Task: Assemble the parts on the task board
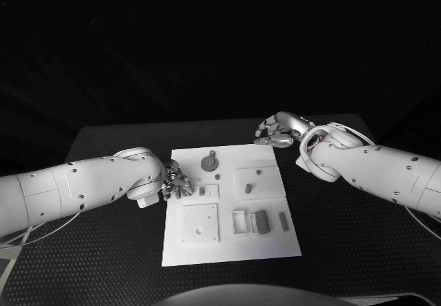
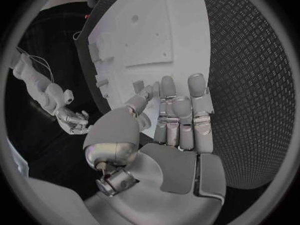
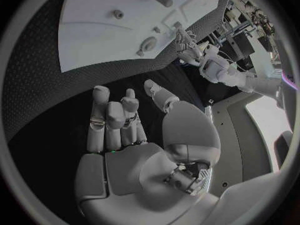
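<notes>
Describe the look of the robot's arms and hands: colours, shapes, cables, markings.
Both arms are white, with smooth rounded shells dotted with small dark screw holes. A thin pale cable loops beneath the left arm; another hangs under the right arm. The left hand and right hand are silver metal, with segmented fingers, grey palm pads and a rounded thumb base.

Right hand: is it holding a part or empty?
Empty. The right hand has its fingers apart with nothing between them, and in the head view it hovers over the black table beyond the task board's far corner.
</notes>
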Controlling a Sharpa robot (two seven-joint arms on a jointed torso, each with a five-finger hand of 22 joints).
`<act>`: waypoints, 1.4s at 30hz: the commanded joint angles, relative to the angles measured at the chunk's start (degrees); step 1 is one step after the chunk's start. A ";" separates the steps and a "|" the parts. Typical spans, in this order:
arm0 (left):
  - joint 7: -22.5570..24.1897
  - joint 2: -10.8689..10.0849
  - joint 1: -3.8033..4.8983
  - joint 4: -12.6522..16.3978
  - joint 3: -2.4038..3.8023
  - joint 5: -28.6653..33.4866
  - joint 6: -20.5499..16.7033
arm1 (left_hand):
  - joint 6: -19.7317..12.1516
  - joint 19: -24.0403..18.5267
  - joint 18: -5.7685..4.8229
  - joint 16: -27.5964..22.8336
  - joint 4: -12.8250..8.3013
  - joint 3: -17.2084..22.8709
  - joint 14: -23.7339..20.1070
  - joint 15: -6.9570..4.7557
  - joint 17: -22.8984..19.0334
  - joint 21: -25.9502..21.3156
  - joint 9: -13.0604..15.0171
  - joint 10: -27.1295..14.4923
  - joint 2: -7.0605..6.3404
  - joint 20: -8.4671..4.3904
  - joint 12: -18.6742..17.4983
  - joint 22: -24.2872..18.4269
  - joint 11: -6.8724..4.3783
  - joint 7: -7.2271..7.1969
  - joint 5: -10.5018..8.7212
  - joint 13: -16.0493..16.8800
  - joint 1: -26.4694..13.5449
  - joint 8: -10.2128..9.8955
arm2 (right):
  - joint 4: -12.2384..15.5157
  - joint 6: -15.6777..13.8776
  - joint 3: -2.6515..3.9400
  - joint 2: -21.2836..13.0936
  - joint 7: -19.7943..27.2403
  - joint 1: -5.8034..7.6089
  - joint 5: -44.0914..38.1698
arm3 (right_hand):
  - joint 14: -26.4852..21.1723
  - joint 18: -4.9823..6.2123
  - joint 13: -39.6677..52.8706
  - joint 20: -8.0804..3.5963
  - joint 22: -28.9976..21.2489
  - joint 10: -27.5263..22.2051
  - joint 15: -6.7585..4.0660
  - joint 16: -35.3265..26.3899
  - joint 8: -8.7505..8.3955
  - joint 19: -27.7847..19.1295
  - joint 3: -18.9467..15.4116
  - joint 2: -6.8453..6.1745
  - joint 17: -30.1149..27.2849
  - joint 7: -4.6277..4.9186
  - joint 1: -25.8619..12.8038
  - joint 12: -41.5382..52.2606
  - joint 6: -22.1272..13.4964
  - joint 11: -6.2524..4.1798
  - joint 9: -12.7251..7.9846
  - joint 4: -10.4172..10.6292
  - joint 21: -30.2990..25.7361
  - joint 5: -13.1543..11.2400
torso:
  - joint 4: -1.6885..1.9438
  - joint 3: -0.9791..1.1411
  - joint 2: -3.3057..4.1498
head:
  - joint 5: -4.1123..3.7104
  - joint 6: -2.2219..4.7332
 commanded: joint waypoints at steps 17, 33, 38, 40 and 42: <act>-1.03 0.15 -0.04 0.04 -0.03 -2.05 1.70 | 0.38 0.05 0.49 -0.09 -0.70 0.69 0.49 -0.94 -0.08 0.36 0.06 0.32 1.73 -0.42 0.21 1.19 -0.04 0.06 0.37 0.10 1.99 0.27 | 0.02 0.58 0.02 -0.01 0.30 -0.03 -0.05 | 0.41 0.73 -0.07 0.05 1.08 -0.29 0.02 -0.32 -0.16 -0.03 0.09 0.22 0.09 1.44 -0.43 -0.12 0.87 0.12 0.08 0.23 -0.30 0.11 | -0.05 0.03 0.00 | 0.07 -0.13; -0.71 0.30 -0.03 0.04 -0.03 -1.20 1.00 | 0.10 -0.14 0.30 -0.46 0.75 -0.44 0.43 -0.79 -0.33 0.14 -0.04 0.04 -1.58 -0.53 0.02 1.05 0.09 0.20 -2.23 0.13 0.35 0.21 | -0.02 0.61 0.02 0.03 0.31 -0.03 -0.05 | 0.41 0.73 -0.07 0.04 1.09 -0.30 0.02 -0.32 -0.18 -0.04 0.09 0.21 0.09 1.44 -0.44 -0.11 0.88 0.12 0.09 0.22 -0.31 0.11 | -0.04 0.02 0.00 | 0.00 -0.16; -0.58 0.28 -0.03 0.05 -0.03 -1.04 1.00 | 0.03 -0.11 0.34 -0.53 3.48 -1.45 0.39 -0.83 -0.39 -0.03 0.00 0.02 -5.01 -0.68 -0.03 0.98 0.07 0.16 -2.42 0.19 -2.24 0.28 | -0.03 0.60 0.02 0.06 0.29 -0.03 -0.05 | 0.41 0.73 -0.07 0.05 1.09 -0.30 0.02 -0.32 -0.18 -0.04 0.09 0.21 0.09 1.44 -0.46 -0.11 0.88 0.12 0.10 0.22 -0.31 0.10 | -0.06 0.05 0.02 | 0.03 -0.18; -0.47 0.28 -0.03 0.05 -0.03 -1.03 0.95 | 0.02 -0.09 0.35 -0.52 4.12 -1.40 0.41 -0.86 -0.39 -0.06 0.03 0.02 -5.40 -0.71 -0.04 0.98 0.05 0.14 -2.42 0.21 -2.52 0.31 | -0.01 0.52 0.02 0.08 0.31 -0.03 -0.05 | 0.40 0.73 -0.07 0.05 1.09 -0.30 0.02 -0.32 -0.18 -0.04 0.09 0.22 0.09 1.44 -0.46 -0.11 0.89 0.12 0.10 0.23 -0.31 0.10 | -0.07 0.05 0.02 | 0.04 -0.18; -0.46 0.29 -0.03 0.04 -0.03 -1.00 0.88 | -0.01 -0.09 0.34 -0.51 4.52 -1.48 0.42 -0.86 -0.39 -0.08 0.05 0.02 -5.85 -0.72 -0.04 0.99 0.04 0.14 -2.45 0.23 -2.81 0.33 | 0.00 0.40 0.02 0.09 0.32 -0.03 -0.04 | 0.40 0.73 -0.07 0.05 1.09 -0.30 0.02 -0.32 -0.18 -0.04 0.09 0.22 0.09 1.44 -0.46 -0.11 0.88 0.12 0.10 0.23 -0.31 0.10 | -0.09 0.05 0.01 | 0.01 -0.15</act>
